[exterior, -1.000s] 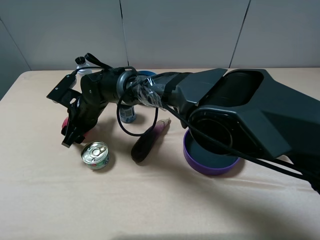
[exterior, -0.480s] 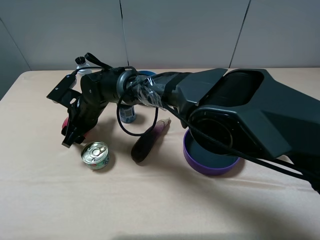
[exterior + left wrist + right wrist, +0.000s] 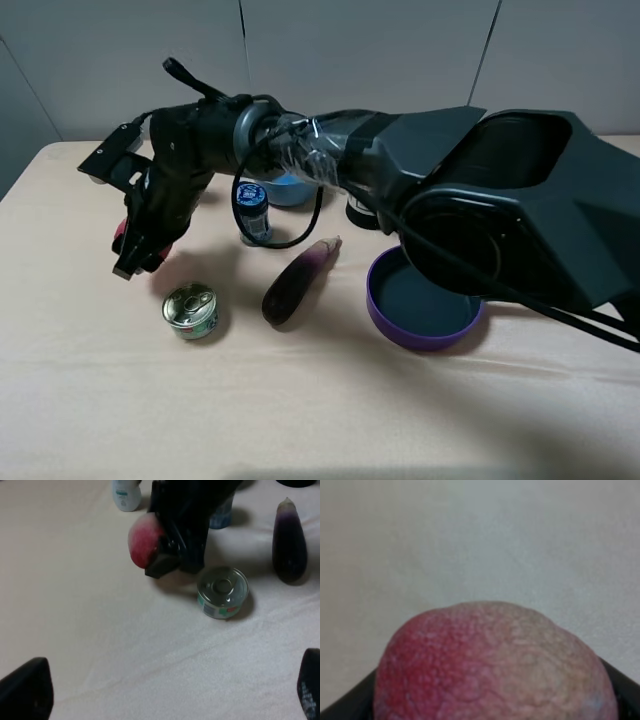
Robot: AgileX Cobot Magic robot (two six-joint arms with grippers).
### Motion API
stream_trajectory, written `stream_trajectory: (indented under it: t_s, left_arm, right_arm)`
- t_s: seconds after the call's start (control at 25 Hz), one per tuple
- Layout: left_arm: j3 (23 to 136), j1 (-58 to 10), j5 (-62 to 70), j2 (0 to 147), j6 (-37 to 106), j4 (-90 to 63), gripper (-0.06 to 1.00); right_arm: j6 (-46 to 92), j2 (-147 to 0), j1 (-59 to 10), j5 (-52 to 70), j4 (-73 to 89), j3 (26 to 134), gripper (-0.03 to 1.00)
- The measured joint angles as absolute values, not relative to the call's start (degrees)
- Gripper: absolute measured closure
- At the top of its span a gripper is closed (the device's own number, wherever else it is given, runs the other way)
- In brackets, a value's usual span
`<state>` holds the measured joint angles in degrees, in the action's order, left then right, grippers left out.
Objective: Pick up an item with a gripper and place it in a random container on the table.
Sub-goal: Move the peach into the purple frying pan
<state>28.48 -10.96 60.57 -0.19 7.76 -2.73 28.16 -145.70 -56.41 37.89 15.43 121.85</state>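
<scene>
The red-pink peach point(image 3: 121, 234) is off the beige table point(image 3: 300, 420), and my right gripper point(image 3: 134, 248) is shut on it after reaching across to the far left. From the left wrist view the peach point(image 3: 142, 545) sits clamped in the black right gripper point(image 3: 165, 562), above the cloth. It fills the right wrist view as a close-up of the peach point(image 3: 490, 665), with black finger edges at its sides. The purple pan point(image 3: 400, 328) lies right of centre with its dark inside bare and its handle hidden by the arm. My left gripper point(image 3: 167, 692) is open, its fingertips wide apart, high over the table.
A silver tin can point(image 3: 190, 310) stands just below the held peach. A dark eggplant point(image 3: 297, 280) lies between the can and the pan. Behind them are a blue-capped bottle point(image 3: 253, 212), a blue bowl point(image 3: 285, 190) and a black cup point(image 3: 360, 213). The big right arm spans the table.
My right gripper has risen and drawn a little back and left with the peach in it, lifting the peach off the table. The can, eggplant and pan have not moved.
</scene>
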Motion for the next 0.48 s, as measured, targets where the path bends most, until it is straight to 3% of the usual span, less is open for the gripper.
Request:
stream_trajectory:
  t_s: [0.48]
  left_arm:
    - [28.48, -10.96, 60.57, -0.19, 7.76, -2.73, -0.05]
  right_arm:
    - [27.81, -136.57, -56.41, 46.13, 13.20, 121.85, 0.45]
